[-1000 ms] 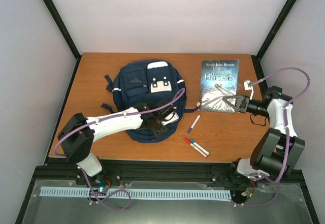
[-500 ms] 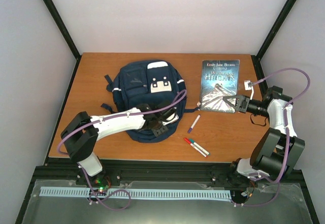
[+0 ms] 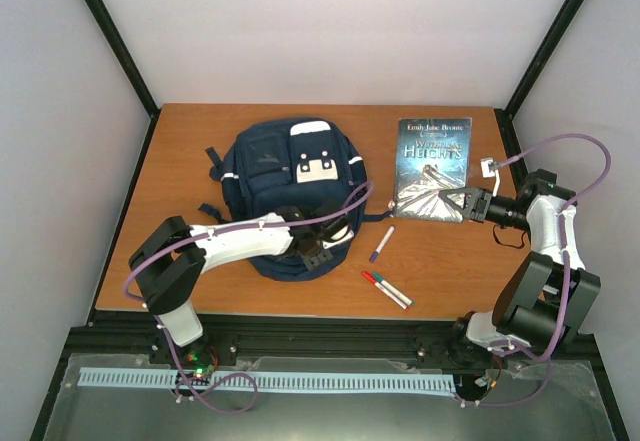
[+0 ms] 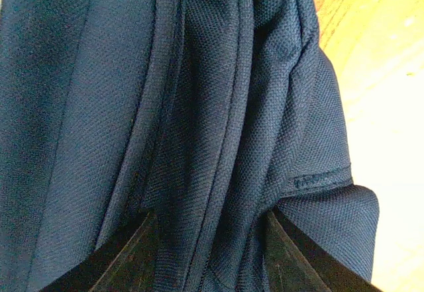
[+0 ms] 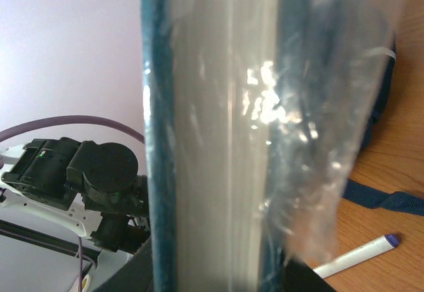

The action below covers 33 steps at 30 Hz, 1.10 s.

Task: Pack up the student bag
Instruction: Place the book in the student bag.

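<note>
**Top view:** The student bag (image 3: pixel 285 166) is laid flat on a wooden table (image 3: pixel 180 161), its near end under the left gripper (image 3: pixel 322 248). The right gripper (image 3: pixel 447 204) is clamped on the right edge of a copy of Wuthering Heights (image 3: pixel 433 156), well to the side of the bag. A purple-capped marker (image 3: pixel 381 244) and a pair of markers (image 3: pixel 386 289) are left between the two grippers. The table is boxed in by pale walls (image 3: pixel 330 31).

**Left wrist:** Navy weave and stitched seams fill the gap between the half-spread fingers (image 4: pixel 126 259). Whether the fold is actually pinched cannot be told.

**Right wrist:** The book (image 5: pixel 212 140) is seen edge-on in glossy wrap and held narrowly between the fingers. The marker (image 5: pixel 358 252) is visible on the table beyond them.

The book is judged bound for the bag. The bag's mouth is best lifted wide by the left fingers before the book is carried across. The slick wrap is likely to slide, so a firm grip is advised.
</note>
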{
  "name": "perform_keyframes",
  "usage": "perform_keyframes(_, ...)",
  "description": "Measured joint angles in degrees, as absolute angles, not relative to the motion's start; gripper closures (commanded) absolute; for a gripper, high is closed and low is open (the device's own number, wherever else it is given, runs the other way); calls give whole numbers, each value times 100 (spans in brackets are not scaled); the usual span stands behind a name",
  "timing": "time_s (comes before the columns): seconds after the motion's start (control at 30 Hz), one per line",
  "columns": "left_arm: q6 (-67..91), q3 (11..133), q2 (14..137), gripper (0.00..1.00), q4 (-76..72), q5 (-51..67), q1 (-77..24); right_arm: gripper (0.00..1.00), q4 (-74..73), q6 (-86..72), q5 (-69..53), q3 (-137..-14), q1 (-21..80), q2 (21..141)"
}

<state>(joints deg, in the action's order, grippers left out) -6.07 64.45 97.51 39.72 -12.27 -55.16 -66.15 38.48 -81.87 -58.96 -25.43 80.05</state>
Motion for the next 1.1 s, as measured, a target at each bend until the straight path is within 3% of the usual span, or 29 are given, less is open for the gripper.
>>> perform_keyframes(0.07, -607, 6445, 9758, 56, 3966, -1284, -5529, 97, -6615, 3848, -8187, -5898, -2543, 8005)
perform_keyframes(0.2, -611, 6445, 9784, 76, 3935, -1424, -5542, 97, -6615, 3848, -8187, -5896, -2543, 8005)
perform_keyframes(0.43, -615, 6453, 9758, 98, 3887, -1688, -5542, 97, -6613, 3844, -8187, -5896, -2543, 8005)
perform_keyframes(0.83, -578, 6716, 8906, 99, 3957, -2429, -5546, 97, -5380, 1841, -7826, -5505, -2445, 7996)
perform_keyframes(1.1, -582, 6917, 8722, 99, 3940, -2980, -5527, 97, -5334, 810, -7397, -5662, -1693, 8468)
